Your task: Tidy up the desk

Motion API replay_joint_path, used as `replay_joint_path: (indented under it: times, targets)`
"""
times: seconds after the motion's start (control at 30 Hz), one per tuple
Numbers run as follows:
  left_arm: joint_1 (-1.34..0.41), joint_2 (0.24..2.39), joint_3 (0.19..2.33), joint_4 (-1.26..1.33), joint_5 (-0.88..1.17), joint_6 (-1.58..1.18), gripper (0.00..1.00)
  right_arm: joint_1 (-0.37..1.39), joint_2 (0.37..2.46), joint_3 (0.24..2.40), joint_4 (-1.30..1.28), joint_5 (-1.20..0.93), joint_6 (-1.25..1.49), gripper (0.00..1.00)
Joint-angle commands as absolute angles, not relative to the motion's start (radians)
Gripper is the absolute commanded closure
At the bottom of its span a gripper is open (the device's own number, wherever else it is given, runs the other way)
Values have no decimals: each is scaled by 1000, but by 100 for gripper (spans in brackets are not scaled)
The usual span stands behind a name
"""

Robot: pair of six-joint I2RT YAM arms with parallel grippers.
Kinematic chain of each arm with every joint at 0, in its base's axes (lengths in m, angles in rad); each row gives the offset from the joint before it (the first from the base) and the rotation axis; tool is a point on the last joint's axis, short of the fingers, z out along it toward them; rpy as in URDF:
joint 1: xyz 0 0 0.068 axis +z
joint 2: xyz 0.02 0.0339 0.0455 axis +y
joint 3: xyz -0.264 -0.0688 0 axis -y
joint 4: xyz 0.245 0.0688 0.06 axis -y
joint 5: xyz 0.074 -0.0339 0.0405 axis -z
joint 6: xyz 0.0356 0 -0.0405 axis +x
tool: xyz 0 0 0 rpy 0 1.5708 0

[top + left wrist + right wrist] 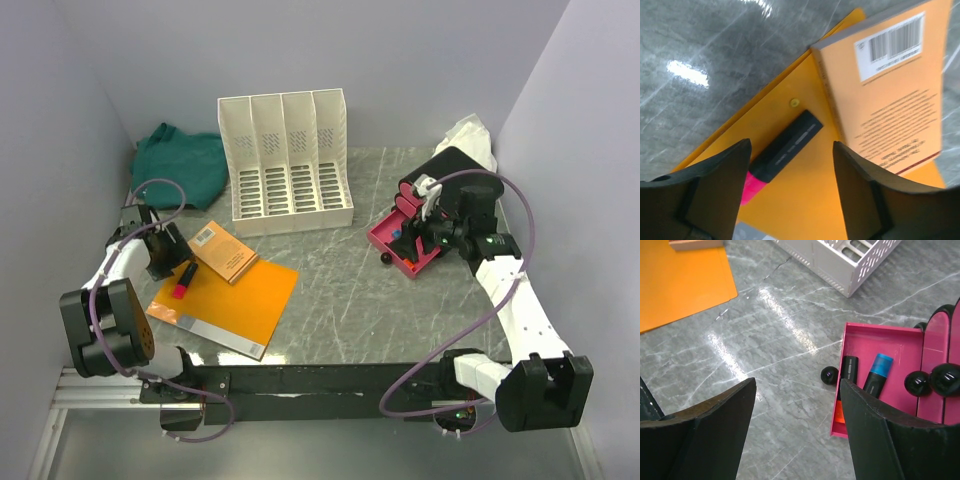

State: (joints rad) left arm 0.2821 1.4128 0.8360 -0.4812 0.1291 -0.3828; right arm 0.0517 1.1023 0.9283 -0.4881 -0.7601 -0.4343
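Note:
On the desk [350, 290] lies an orange folder [235, 310] with an orange book [222, 250] across its far corner. A pink highlighter with a black body [785, 147] rests on the folder beside the book [890, 85]. My left gripper [791, 145] hangs open just above it, the pen lying between the fingers, close to the left one. My right gripper [798, 382] is open and holds nothing, over an open pink drawer [900, 340]. That drawer holds a blue-capped highlighter [879, 372] and an orange one [845, 385].
A white four-slot file rack [285, 160] stands at the back centre. A green cloth [180, 160] is bunched in the back left corner and a white crumpled thing [470, 135] at the back right. A small black knob sits on the front of the pink drawer.

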Motion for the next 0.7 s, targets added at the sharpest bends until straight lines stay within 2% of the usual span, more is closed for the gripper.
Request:
replay_joint_path:
  times: [0.0, 0.67]
  targets:
    - [285, 1411, 876, -526, 109, -314, 32, 20, 1069, 923, -465, -811, -426, 24]
    - [183, 1525, 927, -615, 9, -356, 39, -25, 1092, 936, -477, -857, -419, 24]
